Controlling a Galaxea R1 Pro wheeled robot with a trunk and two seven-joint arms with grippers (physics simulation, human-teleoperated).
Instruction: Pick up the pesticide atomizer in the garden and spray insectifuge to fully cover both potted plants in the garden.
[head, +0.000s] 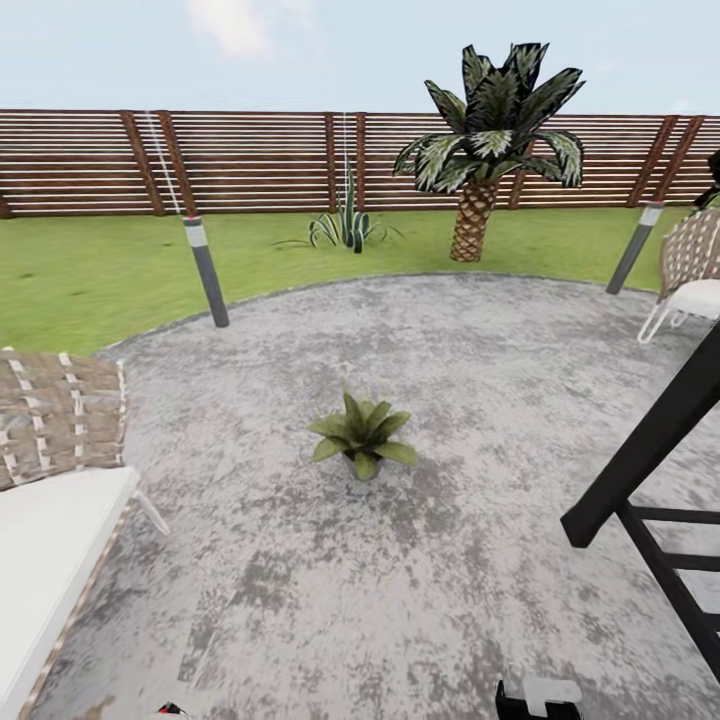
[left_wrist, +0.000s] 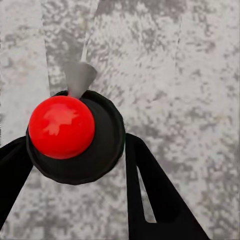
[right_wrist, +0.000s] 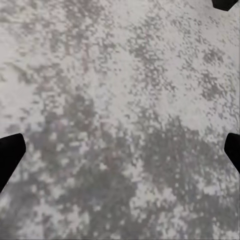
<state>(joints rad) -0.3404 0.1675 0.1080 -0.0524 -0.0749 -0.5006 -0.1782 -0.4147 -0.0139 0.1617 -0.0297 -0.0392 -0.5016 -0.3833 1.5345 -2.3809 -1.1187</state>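
One potted plant (head: 362, 440), a low rosette of broad green leaves in a small grey pot, stands in the middle of the grey paved patch (head: 450, 360) of the garden, ahead of me. In the left wrist view the pesticide atomizer (left_wrist: 61, 126), a dark round body with a red top and a grey nozzle, sits between the black fingers (left_wrist: 150, 190) of my left gripper (left_wrist: 75, 145), which is shut on it above bare paving. My right gripper (right_wrist: 120, 152) is open, its fingertips far apart over the paving with nothing between them.
A wicker chair with a white cushion (head: 55, 480) stands close on the left, another chair (head: 690, 275) at far right. A black slanted frame (head: 650, 450) juts in at the right. Two grey lamp posts (head: 207, 270) (head: 633, 247), an agave (head: 348, 228), a palm (head: 490, 150) and the slat fence (head: 250, 160) lie beyond.
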